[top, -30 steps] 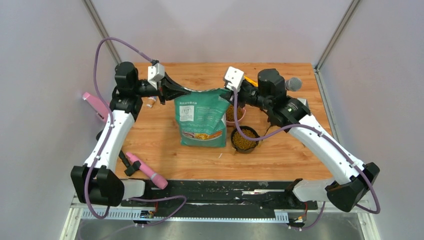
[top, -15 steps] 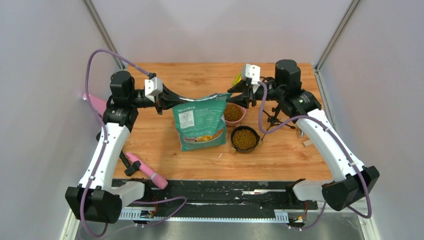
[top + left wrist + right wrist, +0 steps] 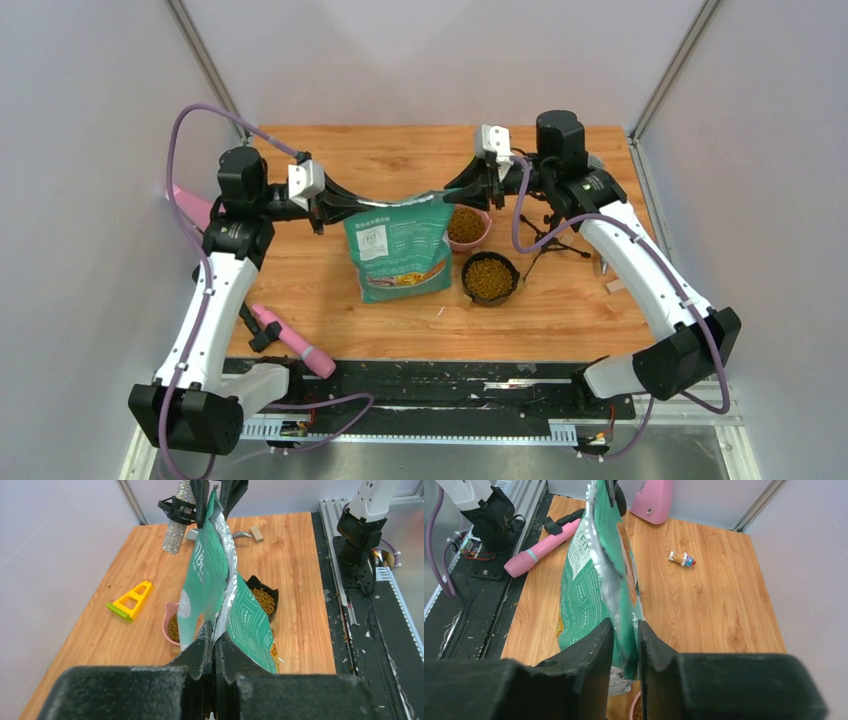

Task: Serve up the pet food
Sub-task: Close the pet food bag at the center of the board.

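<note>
- At the table's (image 3: 300, 270) middle, the teal-green bag (image 3: 400, 250) stands upright, hung by its top corners between the two arms.
- At 9 o'clock of the bag, the left gripper (image 3: 360, 206) has its jaws closed flat on the near corner of the torn, silver-lined mouth; the left wrist view shows no gap between them.
- At 2 o'clock, the right gripper (image 3: 448, 192) pinches the opposite corner, jaws narrow with only the bag's wall between them.
- Held from both ends, the mouth is drawn into a taut, nearly flat slit. This likely stops the bag sagging or spilling while it is carried or set down.
- Pet food (image 3: 489, 277) shows as small brown pellets heaped level in the black bowl (image 3: 464, 278), at 4 o'clock of the bag and just beside it.
- More pellets fill the pink bowl (image 3: 487, 236) at 2 o'clock, under the right gripper.
- Whatever remains inside the bag is hidden.
- With both bowls full, serving looks essentially done.
</note>
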Controlling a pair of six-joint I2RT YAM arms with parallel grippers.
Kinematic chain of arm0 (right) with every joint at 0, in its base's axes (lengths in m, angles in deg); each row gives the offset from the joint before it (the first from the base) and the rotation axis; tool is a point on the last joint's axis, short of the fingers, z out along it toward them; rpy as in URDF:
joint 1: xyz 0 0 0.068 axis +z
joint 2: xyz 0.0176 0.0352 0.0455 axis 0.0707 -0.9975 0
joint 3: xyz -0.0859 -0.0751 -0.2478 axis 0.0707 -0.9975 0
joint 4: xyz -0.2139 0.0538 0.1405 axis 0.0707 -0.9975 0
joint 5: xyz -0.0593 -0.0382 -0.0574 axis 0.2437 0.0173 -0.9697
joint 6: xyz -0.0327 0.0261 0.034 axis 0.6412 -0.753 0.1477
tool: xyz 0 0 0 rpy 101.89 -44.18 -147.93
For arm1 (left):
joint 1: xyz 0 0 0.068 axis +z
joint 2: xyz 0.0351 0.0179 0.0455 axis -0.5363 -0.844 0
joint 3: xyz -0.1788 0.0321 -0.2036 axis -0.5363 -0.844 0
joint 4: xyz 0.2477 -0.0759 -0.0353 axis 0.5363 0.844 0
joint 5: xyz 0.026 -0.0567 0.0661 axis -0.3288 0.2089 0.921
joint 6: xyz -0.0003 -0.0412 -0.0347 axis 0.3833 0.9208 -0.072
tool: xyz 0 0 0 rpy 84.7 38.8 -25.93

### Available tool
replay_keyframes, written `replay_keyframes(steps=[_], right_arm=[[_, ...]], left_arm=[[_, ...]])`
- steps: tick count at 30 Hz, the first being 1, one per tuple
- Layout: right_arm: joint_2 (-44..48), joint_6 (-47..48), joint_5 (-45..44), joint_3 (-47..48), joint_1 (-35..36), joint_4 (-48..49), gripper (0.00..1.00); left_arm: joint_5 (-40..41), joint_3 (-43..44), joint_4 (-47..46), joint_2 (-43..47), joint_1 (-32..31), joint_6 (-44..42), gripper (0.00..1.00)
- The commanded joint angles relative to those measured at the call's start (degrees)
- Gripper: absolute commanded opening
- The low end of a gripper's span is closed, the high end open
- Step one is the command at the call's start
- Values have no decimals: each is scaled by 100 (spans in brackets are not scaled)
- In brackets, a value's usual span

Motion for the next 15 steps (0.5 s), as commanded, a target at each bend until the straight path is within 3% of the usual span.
replay_keyframes(steps=[1, 3, 12, 13, 14, 15], right_arm=[[-43, 302, 184, 93, 18, -1, 15], [-109, 284, 210, 150, 19, -6, 1], [-91, 14, -37, 328, 19, 18, 0], [-86, -121, -162, 355, 19, 46, 2], [-81, -234, -280, 379, 19, 54, 16], [-69, -326, -399, 380, 19, 61, 37]], left_arm=[[-98, 179, -349, 353, 53, -119, 0], [-61, 181, -359, 370, 55, -95, 0], [724, 217, -620, 484, 56, 545, 0], [852, 196, -680, 546, 56, 741, 0], [932, 155, -790, 581, 56, 838, 16], [1042, 130, -848, 667, 56, 1025, 33]])
